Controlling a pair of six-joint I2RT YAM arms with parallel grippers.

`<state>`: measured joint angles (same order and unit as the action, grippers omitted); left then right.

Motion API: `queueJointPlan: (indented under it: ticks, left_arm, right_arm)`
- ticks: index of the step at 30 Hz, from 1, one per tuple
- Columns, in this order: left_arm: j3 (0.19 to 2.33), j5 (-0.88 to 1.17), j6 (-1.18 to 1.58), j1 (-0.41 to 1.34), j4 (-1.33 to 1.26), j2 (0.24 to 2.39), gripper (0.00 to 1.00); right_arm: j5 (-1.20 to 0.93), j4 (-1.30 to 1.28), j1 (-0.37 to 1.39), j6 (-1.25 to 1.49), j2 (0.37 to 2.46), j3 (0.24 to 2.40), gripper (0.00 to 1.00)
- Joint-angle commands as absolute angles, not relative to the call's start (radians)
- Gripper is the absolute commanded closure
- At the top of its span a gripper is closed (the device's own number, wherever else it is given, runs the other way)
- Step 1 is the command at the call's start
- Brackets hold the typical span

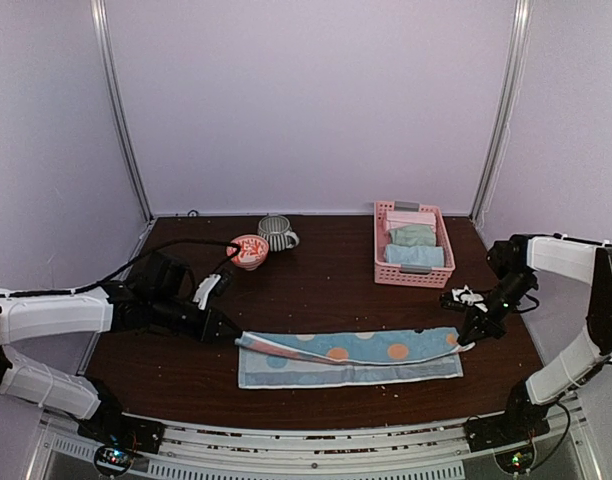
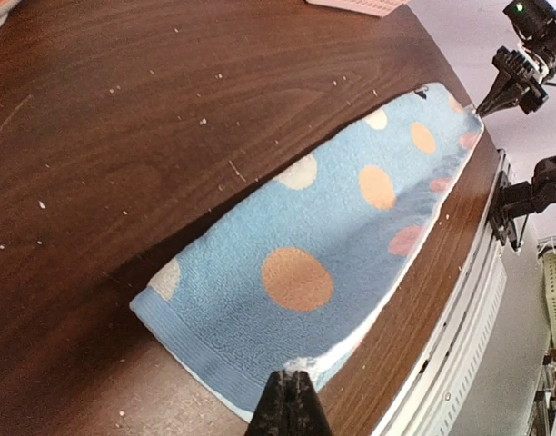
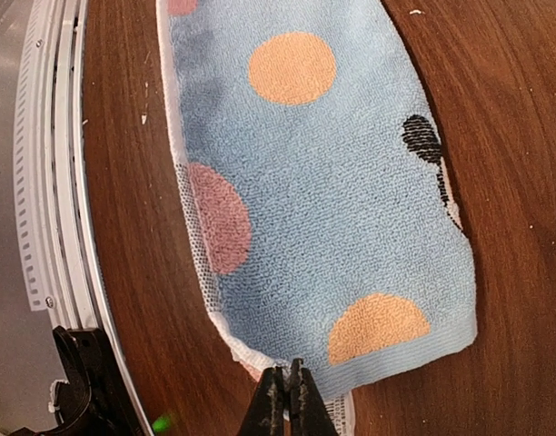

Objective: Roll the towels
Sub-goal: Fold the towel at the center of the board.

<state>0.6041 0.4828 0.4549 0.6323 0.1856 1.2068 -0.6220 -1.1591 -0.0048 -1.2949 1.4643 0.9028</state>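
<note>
The left end effector (image 1: 232, 335) and the right end effector (image 1: 465, 340) are each pinching shut on one short end of the dotted blue towel (image 1: 351, 356). The towel is partly lifted off the bench (image 1: 316, 280), stretched between them. Each grip is catching only the hem. Any outward pull is risking the hem slipping free, and uneven motion is risking a skewed, loose roll.

On the dark wooden table (image 1: 326, 290), a dotted blue towel (image 1: 351, 357) is spread near; a pink basket (image 1: 414, 277) is set far right, a mug (image 1: 276, 232) and bowl (image 1: 249, 251) far centre.
</note>
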Motion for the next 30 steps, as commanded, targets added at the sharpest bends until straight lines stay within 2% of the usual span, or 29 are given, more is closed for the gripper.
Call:
queueJointPlan:
  ticks: [1,6,16,20,22,24,30]
  left_arm:
    - [0.578,0.506,0.463,0.679,0.189,1.242,1.00]
    - [0.581,0.390,0.507,0.691,0.297,1.320,1.00]
    - [0.547,0.448,0.535,0.700,0.282,1.344,1.00]
    - [0.589,0.450,0.508,0.705,0.312,1.376,1.00]
    - [0.632,0.420,0.494,0.704,0.346,1.363,1.00]
    - [0.682,0.386,0.479,0.705,0.370,1.354,1.00]
    - [0.834,0.332,0.442,0.705,0.289,1.394,0.81]
  right_arm:
    - [-0.569,-1.156,-0.008,-1.307,1.451,0.878,1.00]
    - [-0.551,-1.132,-0.006,-1.304,1.451,0.841,1.00]
    - [-0.454,-1.040,0.002,-1.305,1.434,0.735,1.00]
    - [-0.472,-1.078,0.003,-1.326,1.422,0.746,0.86]
    - [-0.490,-1.132,0.003,-1.340,1.401,0.774,0.76]
    - [-0.506,-1.181,0.003,-1.342,1.369,0.808,0.72]
    - [-0.616,-1.205,0.002,-1.241,1.388,0.939,0.72]
